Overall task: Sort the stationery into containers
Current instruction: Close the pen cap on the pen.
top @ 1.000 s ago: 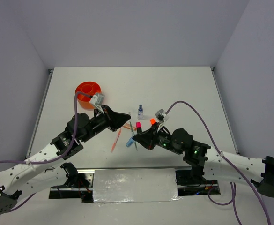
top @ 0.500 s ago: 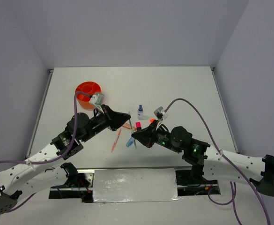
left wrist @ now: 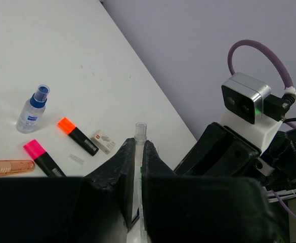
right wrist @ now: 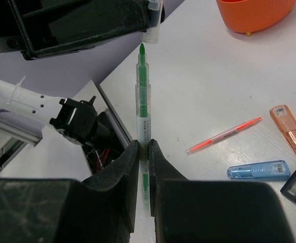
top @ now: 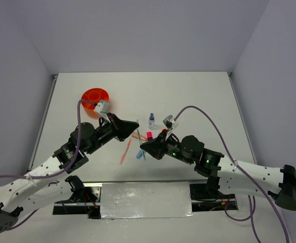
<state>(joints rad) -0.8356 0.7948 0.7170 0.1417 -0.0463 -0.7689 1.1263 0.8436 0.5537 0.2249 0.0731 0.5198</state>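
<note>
Holds a clear green-cored pen (right wrist: 142, 101) clamped between the closed fingers of the right gripper (right wrist: 142, 146), green tip pointing away from the wrist. Pinches a clear cap (left wrist: 140, 130) in the left gripper (left wrist: 137, 146), jaws squeezed together on it. Sets the pen tip just beside the cap's open end, not inside it; cannot tell whether touching. Shows both held above the white table (top: 198, 96), near its middle. Shows, lying close together on the table: blue-capped bottle (left wrist: 31, 109) upright, orange-tipped highlighter (left wrist: 77, 136), pink-tipped highlighter (left wrist: 44, 158), white eraser (left wrist: 103, 141), thin orange pen (right wrist: 223, 135), blue marker (right wrist: 256, 170), translucent orange piece (right wrist: 289, 129). Has the orange cup (right wrist: 254, 17) standing well apart from them, toward the table's far left
</note>
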